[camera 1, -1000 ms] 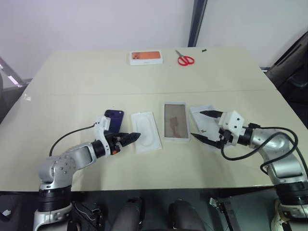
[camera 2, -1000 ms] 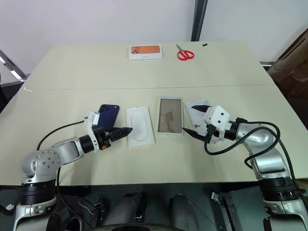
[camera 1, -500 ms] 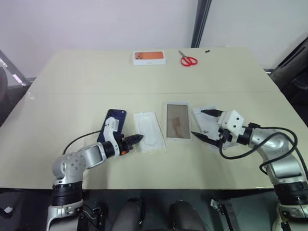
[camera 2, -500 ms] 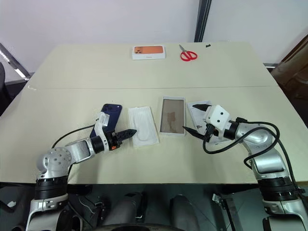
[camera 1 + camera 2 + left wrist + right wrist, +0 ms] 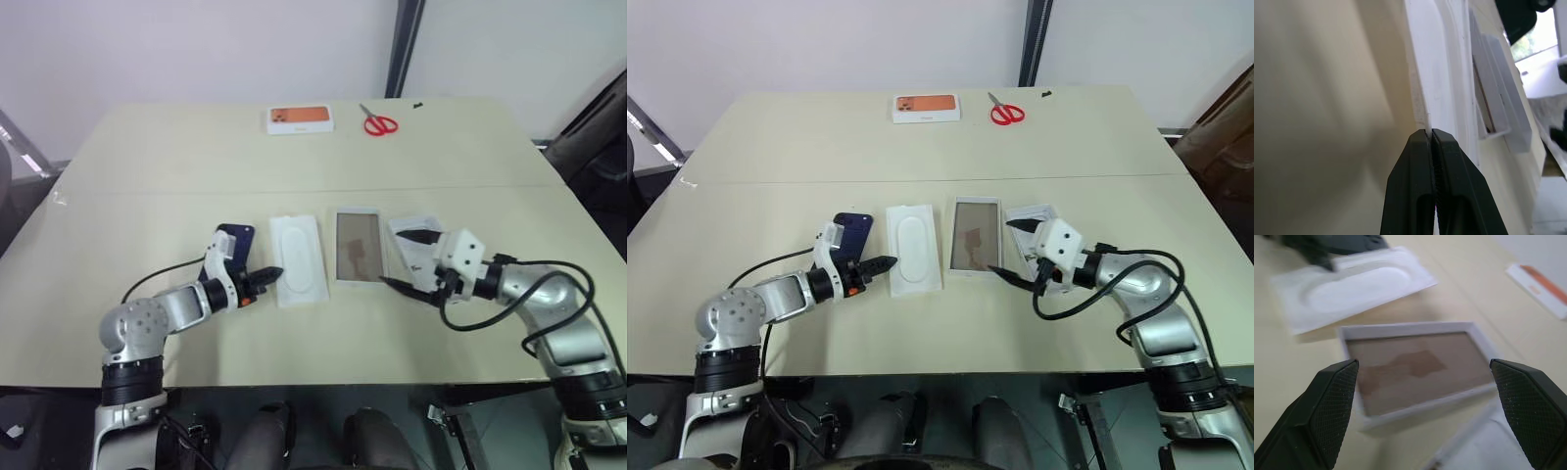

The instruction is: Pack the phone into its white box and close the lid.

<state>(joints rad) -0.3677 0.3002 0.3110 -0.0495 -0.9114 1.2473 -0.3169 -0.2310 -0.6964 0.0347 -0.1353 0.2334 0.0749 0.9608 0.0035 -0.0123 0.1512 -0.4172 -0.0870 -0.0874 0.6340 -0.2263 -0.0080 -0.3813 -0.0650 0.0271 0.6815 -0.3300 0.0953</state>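
Fingers of the left gripper (image 5: 273, 273) have just pinched shut on the white insert's (image 5: 299, 258) edge, right gripper (image 5: 1008, 250) gaping wide; phone (image 5: 231, 246) remains unpacked.

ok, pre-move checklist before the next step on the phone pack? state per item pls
1. White box open, tan inside free of objects: ok.
2. Phone flat on the table beside the white insert, not gripped: ok.
3. Left gripper shut, tips at the insert's near edge; whether it pinches that edge: cannot tell.
4. Right gripper open, pointing at the box's right side: ok.
5. Lid right of the box, partly hidden behind the right gripper: cannot tell if reachable.
6. Scissors and orange-topped box at the far edge, out of the way: ok.
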